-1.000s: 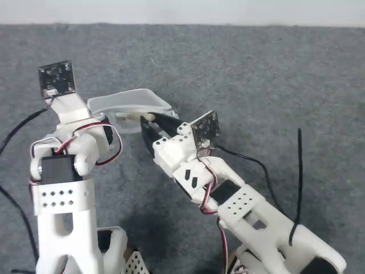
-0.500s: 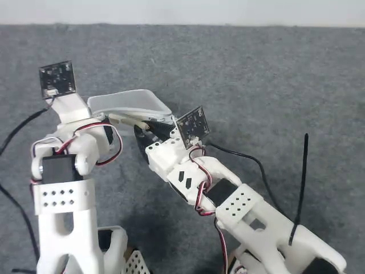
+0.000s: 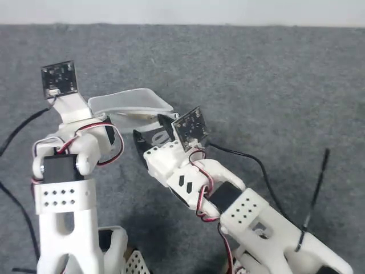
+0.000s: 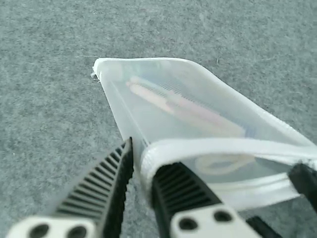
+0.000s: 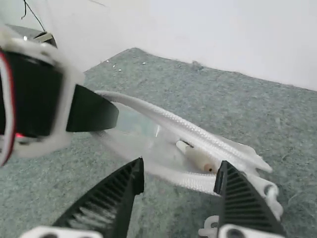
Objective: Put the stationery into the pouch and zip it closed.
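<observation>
A translucent white pouch (image 3: 128,101) lies on the grey carpet, its zipper mouth open toward the arms. Pens (image 4: 183,106) show through its wall (image 4: 163,74). My left gripper (image 4: 141,153) is shut on the pouch's zipper edge (image 4: 208,146), and its black finger (image 5: 94,111) holds that edge up in the right wrist view. A cream stick (image 5: 198,159) lies just inside the mouth of the pouch (image 5: 148,134). My right gripper (image 5: 176,183) stands open a short way before the mouth, holding nothing; from above it (image 3: 151,132) sits beside the pouch's near edge.
Grey carpet (image 3: 256,74) stretches free to the right and behind the pouch. A black cable (image 3: 259,168) trails from the right arm across the carpet. The white bases of both arms (image 3: 63,228) stand at the near edge.
My right gripper has opened and turned slightly, almost in place. The cream stick has gone from the mouth's edge to deeper inside. The left arm has held still.
</observation>
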`<state>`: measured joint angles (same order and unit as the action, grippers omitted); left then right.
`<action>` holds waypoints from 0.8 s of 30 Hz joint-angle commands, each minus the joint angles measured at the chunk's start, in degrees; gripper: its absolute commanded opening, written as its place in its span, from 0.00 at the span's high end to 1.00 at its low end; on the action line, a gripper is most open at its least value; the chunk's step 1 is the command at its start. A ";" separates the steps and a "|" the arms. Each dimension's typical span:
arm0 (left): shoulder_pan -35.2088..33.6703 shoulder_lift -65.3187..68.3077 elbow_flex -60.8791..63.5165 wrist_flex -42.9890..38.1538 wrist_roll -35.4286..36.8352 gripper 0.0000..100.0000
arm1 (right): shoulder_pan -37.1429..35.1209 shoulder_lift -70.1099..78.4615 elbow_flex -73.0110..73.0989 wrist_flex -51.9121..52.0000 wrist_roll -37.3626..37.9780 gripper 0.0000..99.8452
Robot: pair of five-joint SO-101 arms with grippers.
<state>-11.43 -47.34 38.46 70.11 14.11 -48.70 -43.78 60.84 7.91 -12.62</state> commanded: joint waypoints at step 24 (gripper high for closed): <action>-13.01 -0.35 -0.66 -3.34 3.43 0.99 | 1.80 -6.99 0.00 7.34 3.52 0.79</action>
<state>-23.91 -47.34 38.46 68.88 16.13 -47.65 -48.62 60.92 15.03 -12.35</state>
